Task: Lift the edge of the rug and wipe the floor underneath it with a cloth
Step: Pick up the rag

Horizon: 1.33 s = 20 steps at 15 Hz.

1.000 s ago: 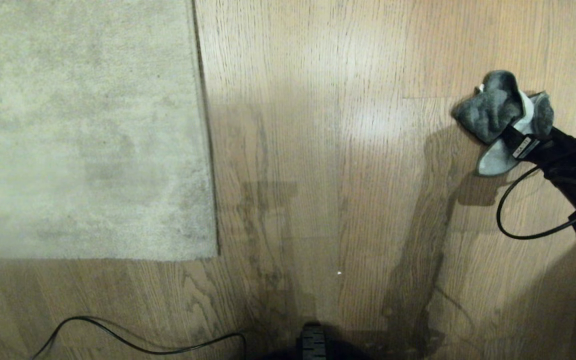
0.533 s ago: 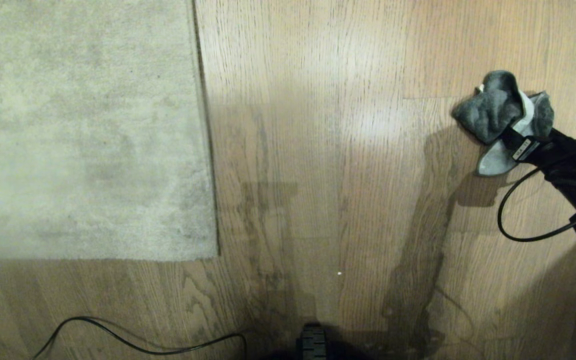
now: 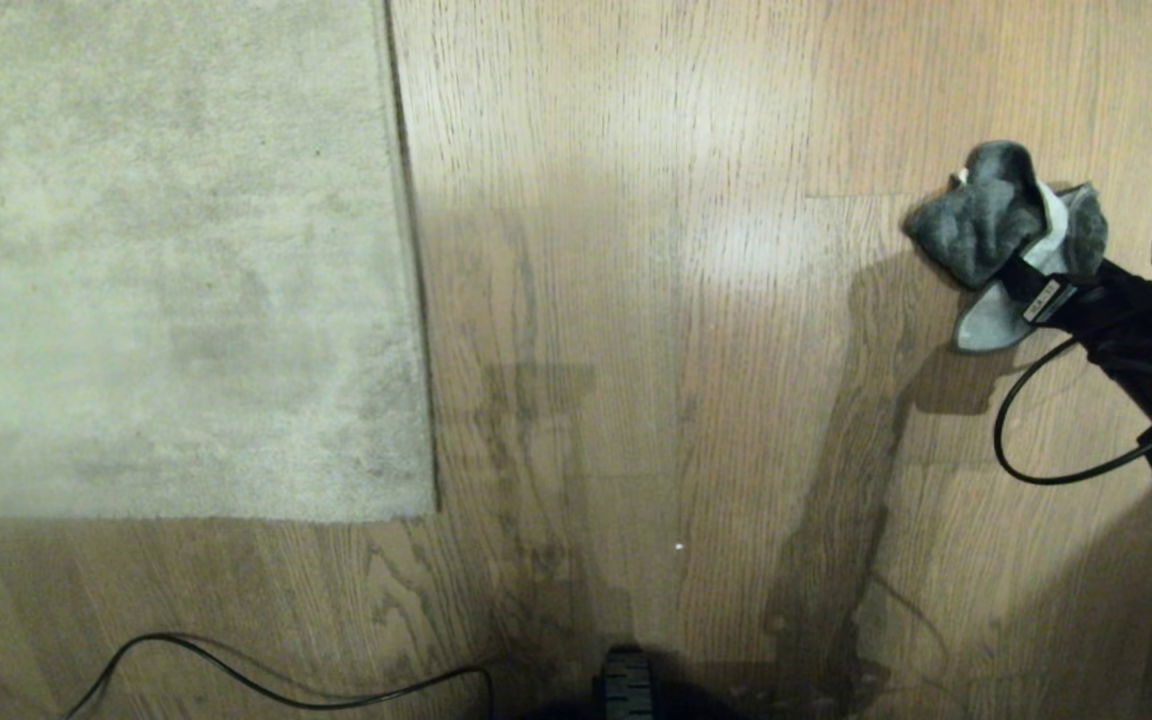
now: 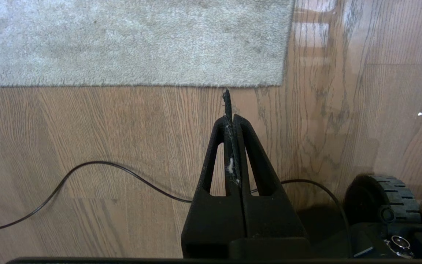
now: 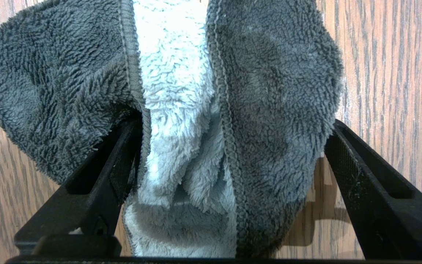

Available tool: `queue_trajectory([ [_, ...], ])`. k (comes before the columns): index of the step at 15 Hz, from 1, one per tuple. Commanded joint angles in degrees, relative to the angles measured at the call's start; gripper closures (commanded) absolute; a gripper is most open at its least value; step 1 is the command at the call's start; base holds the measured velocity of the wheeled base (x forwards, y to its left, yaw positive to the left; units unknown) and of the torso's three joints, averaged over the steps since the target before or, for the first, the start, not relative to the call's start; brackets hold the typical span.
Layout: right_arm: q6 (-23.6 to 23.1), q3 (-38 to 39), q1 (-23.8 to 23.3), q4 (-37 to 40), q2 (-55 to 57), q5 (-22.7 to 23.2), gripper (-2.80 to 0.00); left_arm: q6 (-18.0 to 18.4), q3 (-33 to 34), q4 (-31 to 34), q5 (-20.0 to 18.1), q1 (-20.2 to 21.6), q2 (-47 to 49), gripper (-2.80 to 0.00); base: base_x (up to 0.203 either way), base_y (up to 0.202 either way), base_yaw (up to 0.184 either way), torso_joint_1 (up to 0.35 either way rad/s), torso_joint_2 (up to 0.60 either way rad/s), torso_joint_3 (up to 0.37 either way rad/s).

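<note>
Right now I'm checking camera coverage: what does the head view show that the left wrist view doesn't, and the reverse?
Only the head view shows the cloth lying between the open fingers of the right pincer, far from the rug. Only the left wrist view shows the left pincer, shut and empty, above the floor short of the rug's near edge, and a wheel. Both show the rug's corner lying flat, the wood floor and a black cable.
</note>
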Motion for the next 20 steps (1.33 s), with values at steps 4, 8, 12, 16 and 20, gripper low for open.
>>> queue_trajectory([
  [4, 0.1, -0.4, 0.0, -0.4, 0.9, 0.1, -2.8, 0.0, 0.0, 0.0, 0.0, 0.0, 0.1, 0.0, 0.0, 0.0, 0.0, 0.0, 0.0, 0.0],
  [8, 0.1, -0.3, 0.1, -0.4, 0.9, 0.1, 0.0, 0.0, 0.0, 0.0, 0.0, 0.0, 0.1, 0.0, 0.0, 0.0, 0.0, 0.0, 0.0, 0.0],
  [12, 0.1, -0.3, 0.1, -0.3, 1.1, 0.5, 0.0, 0.0, 0.0, 0.0, 0.0, 0.0, 0.1, 0.0, 0.0, 0.0, 0.0, 0.0, 0.0, 0.0],
  [16, 0.1, -0.1, 0.2, -0.3, 1.2, 0.5, 0.0, 0.0, 0.0, 0.0, 0.0, 0.0, 0.1, 0.0, 0.0, 0.0, 0.0, 0.0, 0.0, 0.0],
  [20, 0.0, -0.1, 0.3, -0.2, 1.2, 0.9, 0.0, 0.0, 0.0, 0.0, 0.0, 0.0, 0.1, 0.0, 0.0, 0.0, 0.0, 0.0, 0.0, 0.0],
])
